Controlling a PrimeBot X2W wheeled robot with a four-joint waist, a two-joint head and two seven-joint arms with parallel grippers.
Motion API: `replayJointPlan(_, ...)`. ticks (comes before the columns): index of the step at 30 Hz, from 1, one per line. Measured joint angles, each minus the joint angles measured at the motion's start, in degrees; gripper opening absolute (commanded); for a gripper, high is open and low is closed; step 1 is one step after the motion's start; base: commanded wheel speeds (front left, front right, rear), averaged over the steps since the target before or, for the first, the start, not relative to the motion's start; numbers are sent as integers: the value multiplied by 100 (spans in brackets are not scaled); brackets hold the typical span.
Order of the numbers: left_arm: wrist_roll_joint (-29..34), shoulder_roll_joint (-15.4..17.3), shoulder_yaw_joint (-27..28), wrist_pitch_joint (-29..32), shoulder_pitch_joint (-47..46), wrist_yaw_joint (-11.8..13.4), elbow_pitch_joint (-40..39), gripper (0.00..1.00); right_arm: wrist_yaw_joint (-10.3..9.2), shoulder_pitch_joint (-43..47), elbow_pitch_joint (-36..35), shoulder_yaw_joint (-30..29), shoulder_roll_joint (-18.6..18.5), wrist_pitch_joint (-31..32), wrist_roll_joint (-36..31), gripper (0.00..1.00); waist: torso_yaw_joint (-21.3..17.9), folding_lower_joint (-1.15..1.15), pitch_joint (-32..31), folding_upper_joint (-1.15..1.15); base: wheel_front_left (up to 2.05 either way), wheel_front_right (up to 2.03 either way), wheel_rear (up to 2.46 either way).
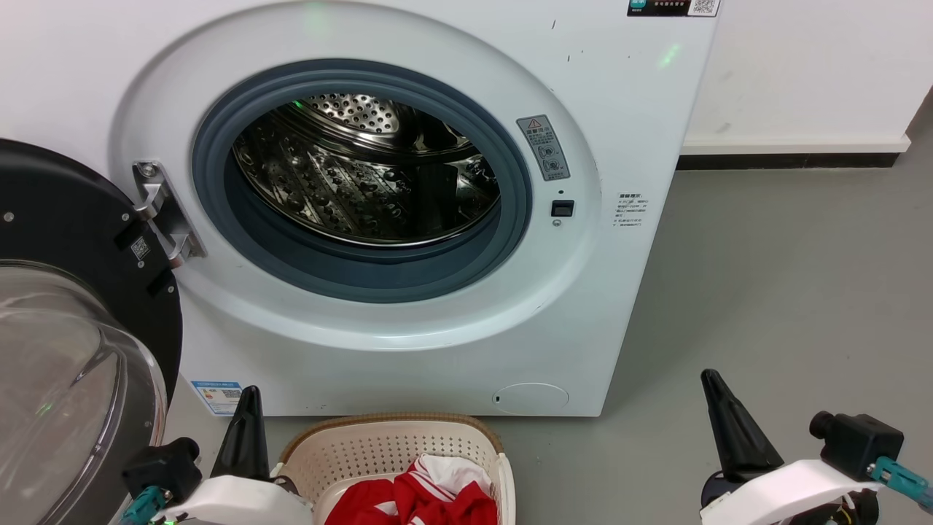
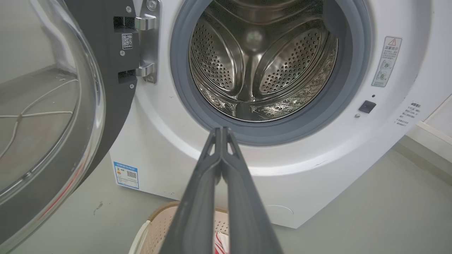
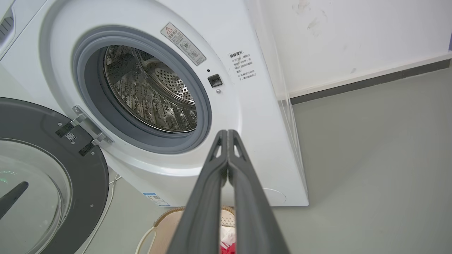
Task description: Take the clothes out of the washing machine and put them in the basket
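Over on the left the door (image 1: 65, 240) hangs open, my left gripper (image 2: 221, 131) clenched near it. Far middle, the drum (image 1: 350, 182) of the washing machine (image 1: 583, 306) shows bare steel; the near basket (image 1: 379, 445) holds the red clothes (image 1: 423, 499). My right gripper (image 3: 227, 132) is clenched too.

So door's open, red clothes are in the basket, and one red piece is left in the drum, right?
No, the drum of the washing machine holds no red piece: the left wrist view looks in to its floor and shows bare steel. The door is open and the red clothes lie in the basket.
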Motion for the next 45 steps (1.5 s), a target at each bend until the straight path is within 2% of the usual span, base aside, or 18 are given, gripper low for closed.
replayJointPlan(21, -2072, -44, 171, 450, -222, -201, 155, 0, -1, -233, 311, -182, -80, 160, 2033, 0, 15, 0, 30, 0, 0, 0, 0)
replayJointPlan(45, -3846, -110, 334, 850, -411, -359, 313, 0, -2, -477, 580, -397, -110, 353, 3718, 0, 31, 0, 63, 0, 0, 0, 0)
